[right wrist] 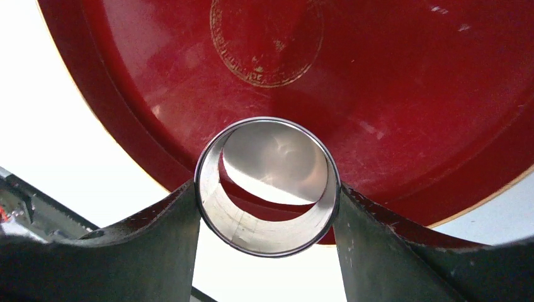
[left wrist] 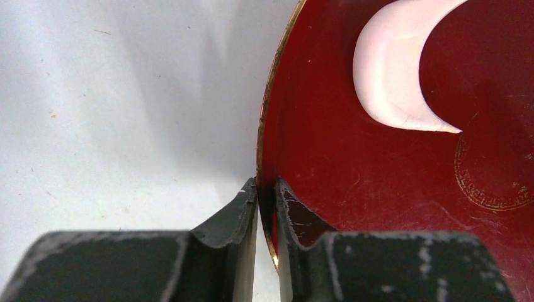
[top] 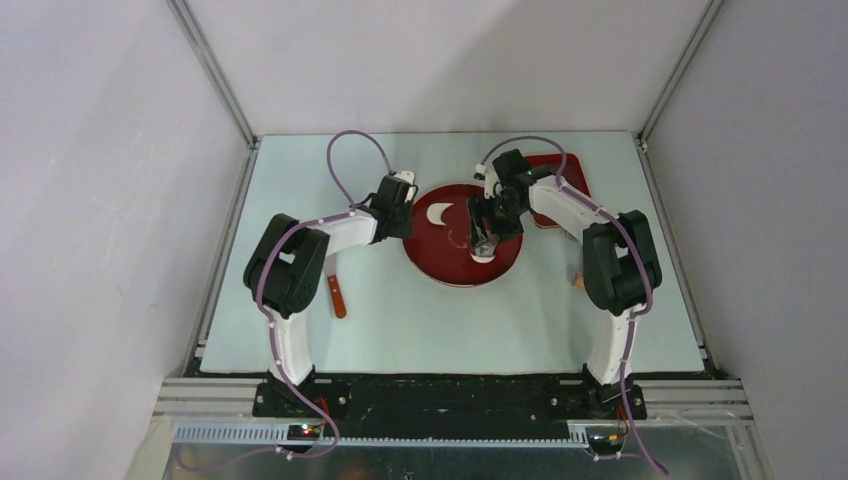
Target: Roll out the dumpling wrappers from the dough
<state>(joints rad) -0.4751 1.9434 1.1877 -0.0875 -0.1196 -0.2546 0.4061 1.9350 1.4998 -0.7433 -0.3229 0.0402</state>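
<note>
Pinching the gold left rim of the round red plate (left wrist: pixel 352 189), the left hand (left wrist: pixel 267 211) is almost closed on it. The right hand (right wrist: pixel 267 195) stands about three-quarters open, clamped on the shiny metal ring cutter (right wrist: pixel 264 239) over the plate's near side. One white crescent of dough (left wrist: pixel 393 75) lies far-left on the plate, its round bite suggesting one cut done; only one round piece of dough is visible, at the ring cutter, so most wrappers likely remain.

Probably a lab test cell: white panels (top: pixel 100 200) framed by aluminium rails (top: pixel 215 72).
</note>
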